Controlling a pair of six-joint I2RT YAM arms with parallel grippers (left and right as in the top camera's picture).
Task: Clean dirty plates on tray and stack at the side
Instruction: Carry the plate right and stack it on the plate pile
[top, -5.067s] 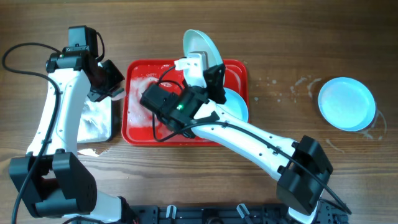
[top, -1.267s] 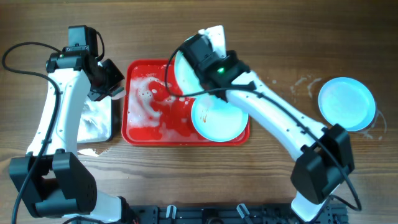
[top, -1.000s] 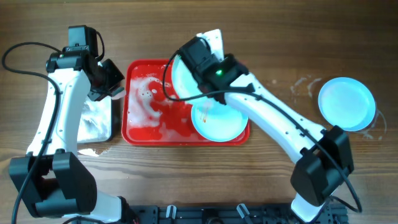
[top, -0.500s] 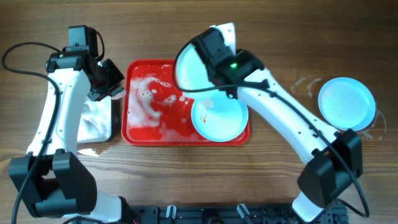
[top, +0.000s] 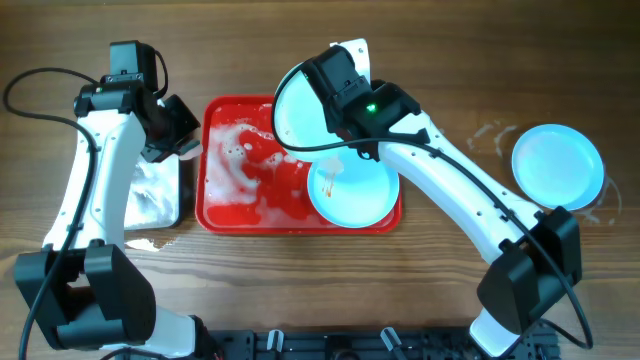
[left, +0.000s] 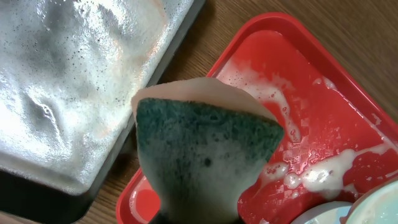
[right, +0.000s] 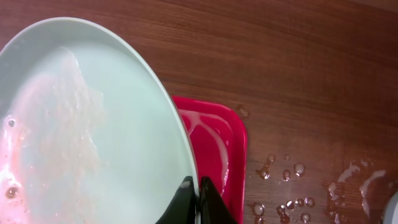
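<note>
A: Where's the right claw?
B: Clamped tight on a plate by its rim, tilted above the tray. The left claw pinches a sponge at the tray's left edge.

White arm links, blk joints, blk cables; green LED on R wrist

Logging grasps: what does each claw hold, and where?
Right claw pinches a soapy plate by its rim; left claw grips a sponge at its lower end.
</note>
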